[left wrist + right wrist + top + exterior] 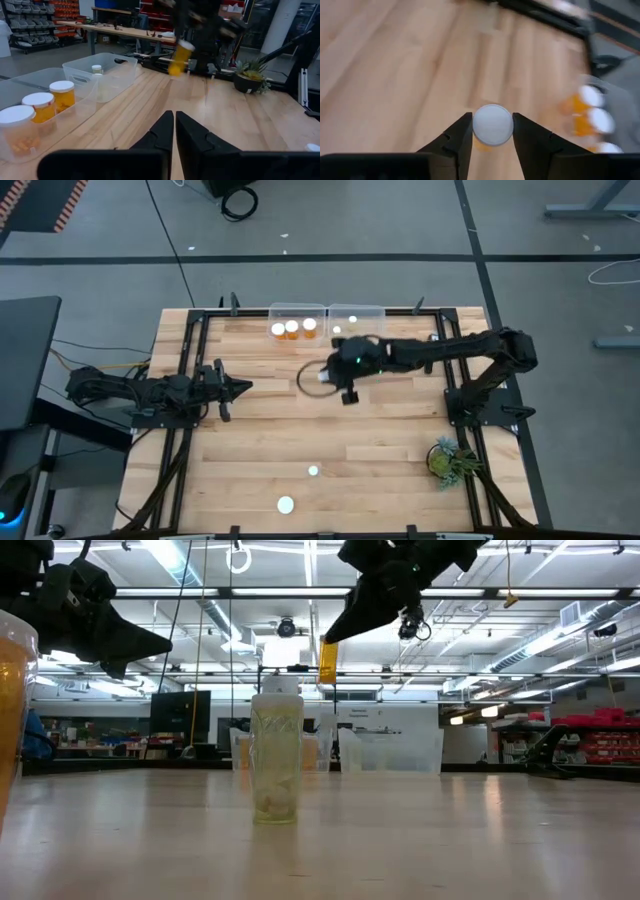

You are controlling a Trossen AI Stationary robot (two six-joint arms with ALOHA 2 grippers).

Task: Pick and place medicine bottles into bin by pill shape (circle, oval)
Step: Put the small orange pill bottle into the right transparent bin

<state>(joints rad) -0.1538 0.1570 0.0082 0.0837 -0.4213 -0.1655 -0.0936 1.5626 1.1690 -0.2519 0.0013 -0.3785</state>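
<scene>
Sorting underway: my right gripper (pixel 492 131) pinches a bottle (pixel 492 125) aloft; four bottles (pixel 292 329) binned, two bottles (pixel 300 488) remain; left gripper (pixel 174 131) pressed together.

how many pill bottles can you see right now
7: three in the left bin, one in the right bin, one in the right hand above the table, two standing near the front edge. More may be hidden.
</scene>
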